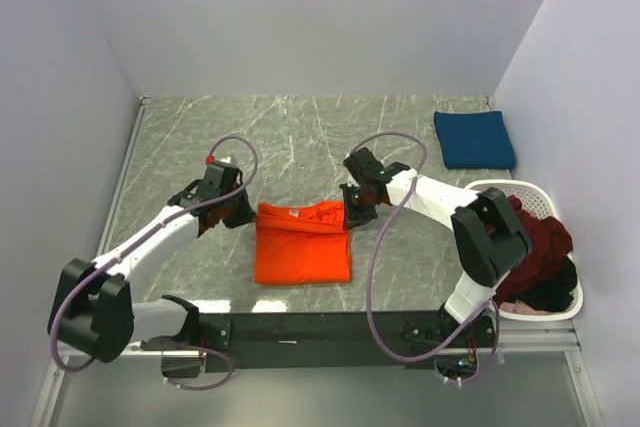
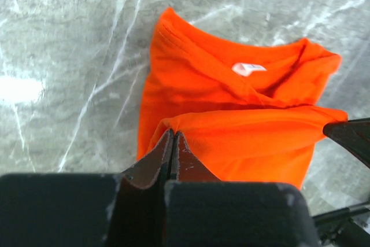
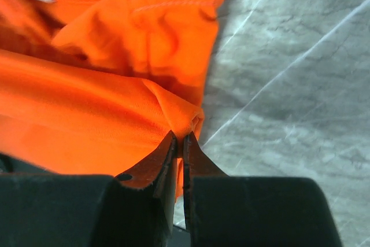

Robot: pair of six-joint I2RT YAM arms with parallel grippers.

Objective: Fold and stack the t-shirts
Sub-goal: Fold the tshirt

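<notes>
The bright orange t-shirt (image 1: 300, 245) lies half folded on the grey marble table, its white neck label (image 2: 248, 69) showing in the left wrist view. My left gripper (image 1: 243, 209) is shut on the shirt's left edge (image 2: 173, 132). My right gripper (image 1: 352, 209) is shut on the shirt's right edge (image 3: 184, 137). Both hold a lifted fold of orange cloth (image 3: 87, 125) over the lower layer. A folded navy blue t-shirt (image 1: 474, 139) lies at the back right. Dark maroon and black shirts (image 1: 540, 252) sit heaped in the basket.
A white oval plastic basket (image 1: 520, 190) stands at the right edge beside my right arm. Pale walls close the table at the back and both sides. Bare marble (image 1: 290, 137) stretches behind the orange shirt.
</notes>
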